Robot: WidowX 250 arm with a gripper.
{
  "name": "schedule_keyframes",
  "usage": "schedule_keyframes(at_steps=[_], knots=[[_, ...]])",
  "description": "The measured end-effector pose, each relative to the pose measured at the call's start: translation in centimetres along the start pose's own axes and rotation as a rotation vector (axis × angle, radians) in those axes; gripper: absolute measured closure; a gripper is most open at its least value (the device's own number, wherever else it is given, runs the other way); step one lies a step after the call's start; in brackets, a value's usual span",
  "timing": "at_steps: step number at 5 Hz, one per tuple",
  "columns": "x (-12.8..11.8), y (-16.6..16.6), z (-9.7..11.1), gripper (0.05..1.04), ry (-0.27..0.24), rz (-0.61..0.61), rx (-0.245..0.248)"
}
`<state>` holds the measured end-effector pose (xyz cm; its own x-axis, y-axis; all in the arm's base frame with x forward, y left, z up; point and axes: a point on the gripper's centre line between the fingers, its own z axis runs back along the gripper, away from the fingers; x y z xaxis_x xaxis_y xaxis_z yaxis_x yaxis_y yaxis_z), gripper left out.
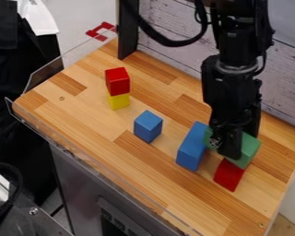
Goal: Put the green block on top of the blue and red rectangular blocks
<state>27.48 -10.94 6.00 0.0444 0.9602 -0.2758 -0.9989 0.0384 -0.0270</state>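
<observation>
My gripper (227, 144) hangs at the right of the table, shut on the green block (248, 150), with a dark finger crossing the block's middle. The green block lies crosswise, its right part over the upper end of the red rectangular block (229, 175) and its left end beside or over the blue rectangular block (190, 150). Whether it touches either one I cannot tell. A gap separates the blue and red blocks, and the gripper and green block hide part of both.
Left of the rectangular blocks stands a blue cube (148, 126). Further back left, a red cube (117, 81) sits on a yellow cube (118, 101). A low clear rail (107, 173) runs along the wooden table's (70, 108) front edge, and a pale plank wall (174, 55) stands behind.
</observation>
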Motion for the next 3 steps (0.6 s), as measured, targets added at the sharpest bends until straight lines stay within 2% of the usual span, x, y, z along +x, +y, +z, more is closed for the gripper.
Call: schedule_keyframes(at_steps=[3], knots=[[0.92,0.15,-0.01,0.516,0.011,-0.012,0.007]])
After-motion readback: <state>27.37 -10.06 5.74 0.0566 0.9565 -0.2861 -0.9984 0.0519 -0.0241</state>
